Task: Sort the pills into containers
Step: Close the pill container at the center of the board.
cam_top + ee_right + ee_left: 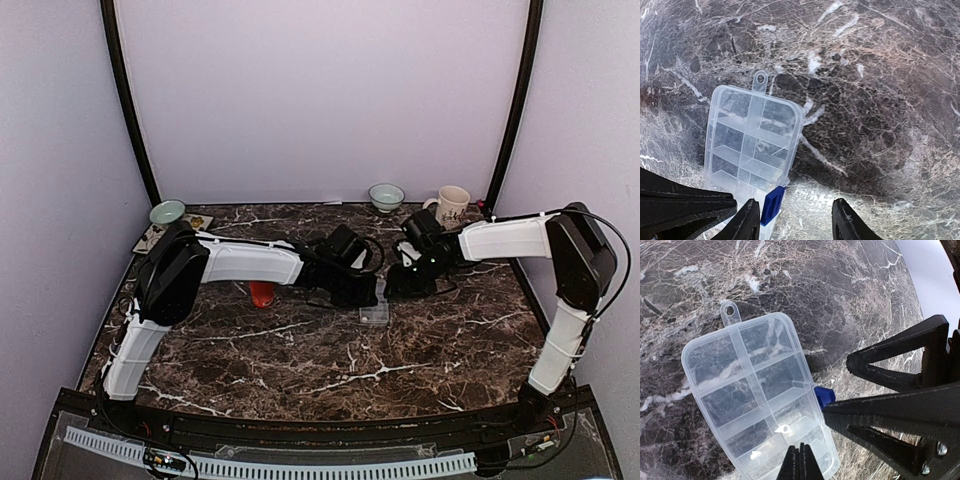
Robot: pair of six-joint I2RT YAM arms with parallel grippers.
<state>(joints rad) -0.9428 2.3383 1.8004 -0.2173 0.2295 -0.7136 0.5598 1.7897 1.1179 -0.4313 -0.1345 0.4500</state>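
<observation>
1. The box (pixel 376 313) lies flat on the marble table (pixel 300 360), between the two grippers.
2. Left gripper (pixel 800 465): closed tight over the box's end.
3. Right gripper (pixel 796 201): half open, empty, beside the blue latch (pixel 771 202).

Flat on the table (pixel 300 350), near its middle: the organiser box (pixel 374 313), one end under the left gripper (pixel 800 467), the right gripper (pixel 796 215) at its long side (clasp (pixel 772 205) between that gripper's fingers (pixel 747 220)). Left of the box, a bottle (pixel 262 293). Along the far edge: corner bowl (pixel 167 212) at left, second bowl (pixel 386 197) and mug (pixel 452 205) right of centre.
</observation>
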